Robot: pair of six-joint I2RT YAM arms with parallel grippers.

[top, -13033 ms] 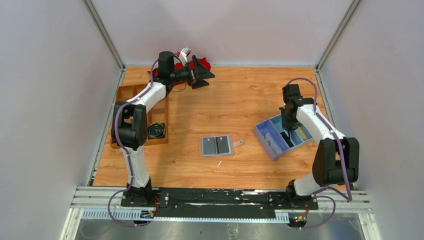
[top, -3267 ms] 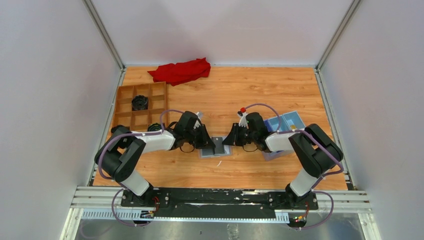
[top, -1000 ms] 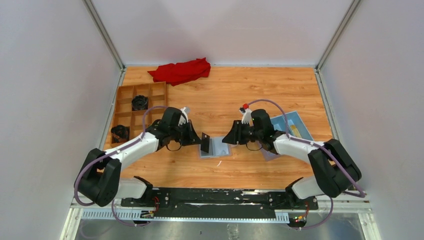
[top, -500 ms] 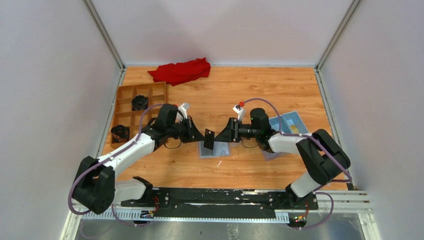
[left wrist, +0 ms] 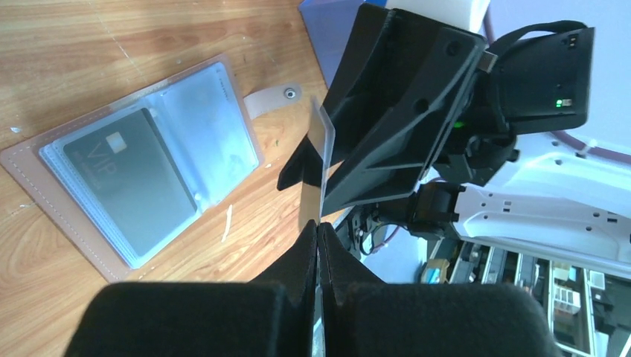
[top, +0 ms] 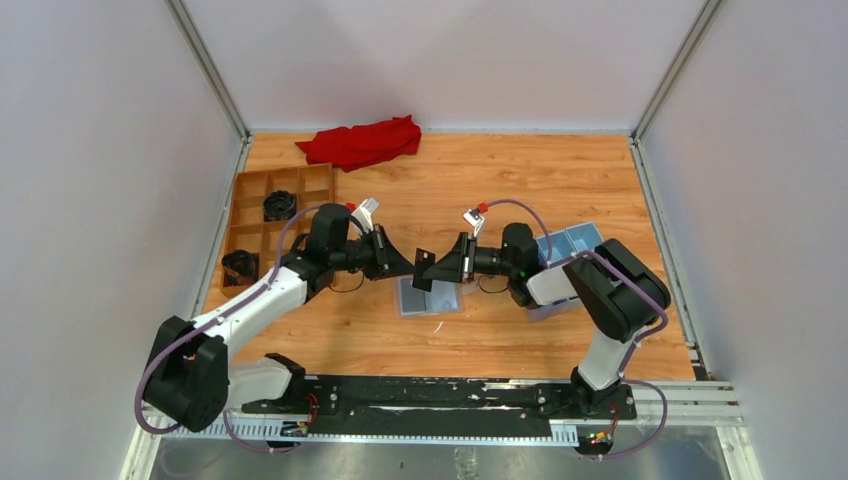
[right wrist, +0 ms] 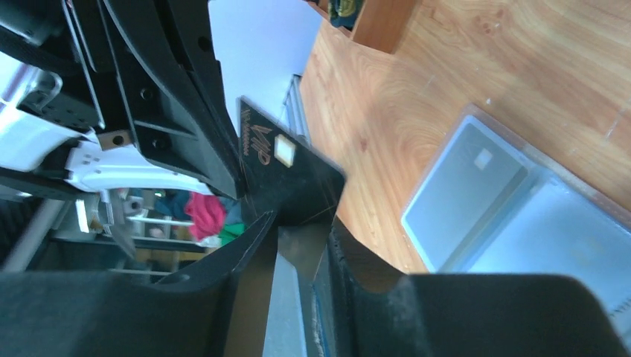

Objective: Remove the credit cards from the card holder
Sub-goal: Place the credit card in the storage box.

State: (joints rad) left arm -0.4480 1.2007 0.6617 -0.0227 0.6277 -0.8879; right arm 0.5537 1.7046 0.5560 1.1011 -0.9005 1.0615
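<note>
The left tool (left wrist: 318,236) is clamped shut on one long edge of a black credit card (right wrist: 286,175), holding it on edge in the air above the counter (top: 500,180). The right tool (right wrist: 301,238) meets it head-on from the other side. Its fingers stand apart on either side of the card's lower corner, and I cannot tell whether they press on it. The two tool tips are nearly touching, with only the card between them.

Just below them lies the card holder (top: 445,298), open flat with its pockets up. A grey card (left wrist: 130,186) sits in one pocket, and the neighbouring clear pocket looks empty. The holder's strap (left wrist: 274,97) sticks out past one edge, and a small white scrap (top: 437,326) lies near the holder's near edge.

Bare wood runs from the tools back towards the far wall, where a red cloth (top: 360,142) lies against the far edge. A brown compartment tray (top: 250,215) sits along the left edge, beside the left arm. A blue box (top: 572,243) is close against the right arm, partly hidden by it. In front of the holder, a strip of counter reaches to the near edge
</note>
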